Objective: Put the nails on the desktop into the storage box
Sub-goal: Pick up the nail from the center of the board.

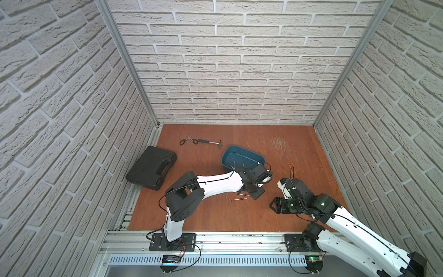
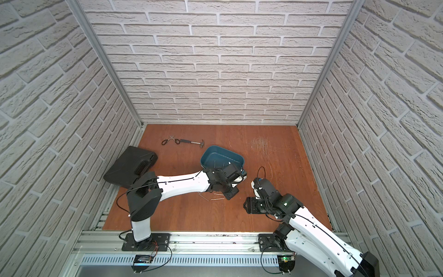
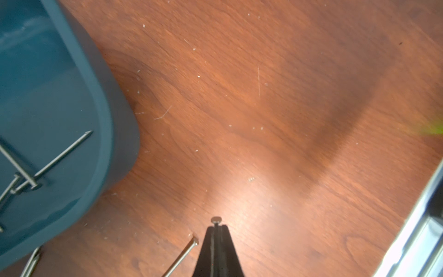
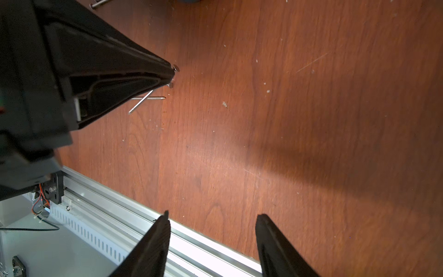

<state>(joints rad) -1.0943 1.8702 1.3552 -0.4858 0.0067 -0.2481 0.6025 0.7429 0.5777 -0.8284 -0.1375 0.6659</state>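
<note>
A thin, silver-grey, flat-headed nail (image 3: 216,220) is gripped by the clenched left claw (image 3: 217,227); loose nails (image 1: 241,198) are seen on the desk (image 1: 215,215) at its 9 o'clock, the teal box (image 1: 242,153) at 11 o'clock. The right claw (image 4: 213,217) is released.

Pale brick-pattern walls (image 1: 239,72) — aluminium corner posts (image 1: 127,60), front rail (image 1: 239,242).

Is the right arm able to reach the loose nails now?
Probably not cleanly: the left arm, jaws shut on a nail, hangs right over the loose nails. The right arm's open jaws point that way.
</note>
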